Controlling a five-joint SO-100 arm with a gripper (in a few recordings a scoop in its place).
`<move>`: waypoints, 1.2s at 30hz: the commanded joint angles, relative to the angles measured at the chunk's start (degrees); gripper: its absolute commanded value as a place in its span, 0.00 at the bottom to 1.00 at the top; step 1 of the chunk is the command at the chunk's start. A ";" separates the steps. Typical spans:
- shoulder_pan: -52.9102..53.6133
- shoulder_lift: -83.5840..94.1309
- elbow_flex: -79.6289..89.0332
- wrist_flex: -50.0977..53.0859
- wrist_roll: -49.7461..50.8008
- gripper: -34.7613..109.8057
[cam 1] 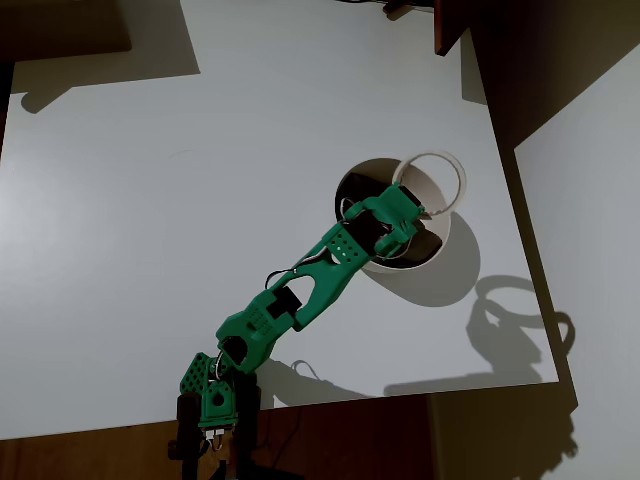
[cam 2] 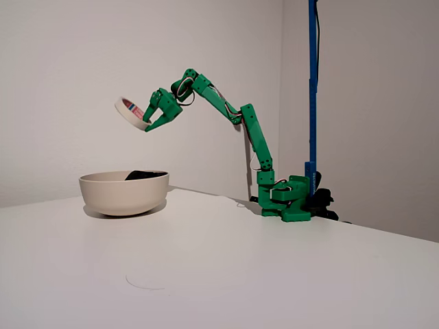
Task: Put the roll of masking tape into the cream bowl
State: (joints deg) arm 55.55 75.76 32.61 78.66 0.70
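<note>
Masking tape roll (cam 2: pixel 133 113) is clamped by its rim in the closed tool (cam 2: pixel 152 116), held tilted and well above the cream bowl (cam 2: pixel 123 192). Overhead, the roll (cam 1: pixel 432 183) projects at about 1 o'clock from the tool (cam 1: pixel 402 212) and overlaps the bowl's (cam 1: pixel 430 249) upper-right rim, not its centre. Judgement: the bowl's centre lies toward 7 o'clock from the roll; releasing here risks striking the rim. The bowl rests on the white worktop (cam 1: pixel 150 250).
</note>
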 commanded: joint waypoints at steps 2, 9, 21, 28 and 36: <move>1.05 -2.55 -3.78 -1.58 -1.23 0.18; 0.35 -9.84 -3.78 -3.16 -2.90 0.18; 0.09 -16.35 -3.87 -3.08 -4.57 0.18; -0.18 -15.12 -3.87 -3.69 -2.81 0.34; 0.00 -15.12 -3.87 -4.48 -2.20 0.36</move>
State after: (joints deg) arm 54.93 56.25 32.61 74.62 -1.23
